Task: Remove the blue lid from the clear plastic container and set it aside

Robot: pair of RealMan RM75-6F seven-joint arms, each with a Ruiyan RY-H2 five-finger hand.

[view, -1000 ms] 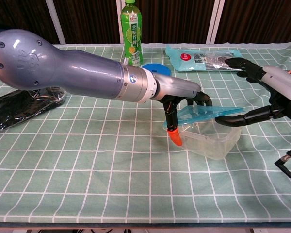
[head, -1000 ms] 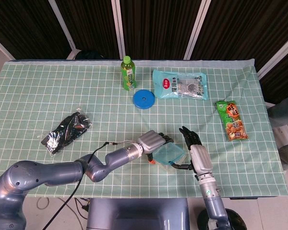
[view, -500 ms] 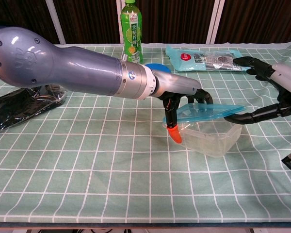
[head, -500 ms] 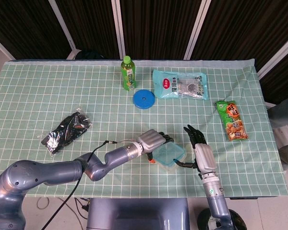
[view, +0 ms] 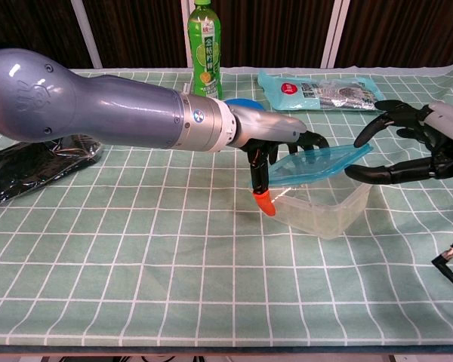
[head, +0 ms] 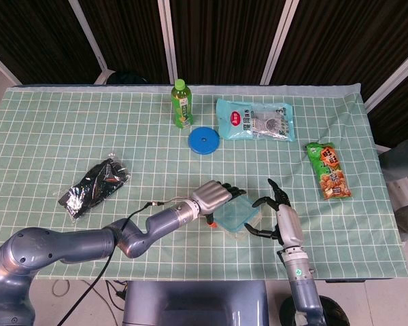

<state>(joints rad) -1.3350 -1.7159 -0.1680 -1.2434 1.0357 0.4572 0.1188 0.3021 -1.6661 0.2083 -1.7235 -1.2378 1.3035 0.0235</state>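
Blue lid (view: 317,164) tilted, right edge raised, above clear plastic container (view: 325,207). Left hand (view: 275,147) at lid's left edge, fingers open, not pinching it. Right hand (view: 408,147) just right of lid, fingers spread and curved, fingertip touching raised edge.

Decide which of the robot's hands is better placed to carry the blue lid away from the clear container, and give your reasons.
Probably the left. The left hand is already at the blue lid, tilted up off the clear plastic container. The right hand is open, only near the raised edge.
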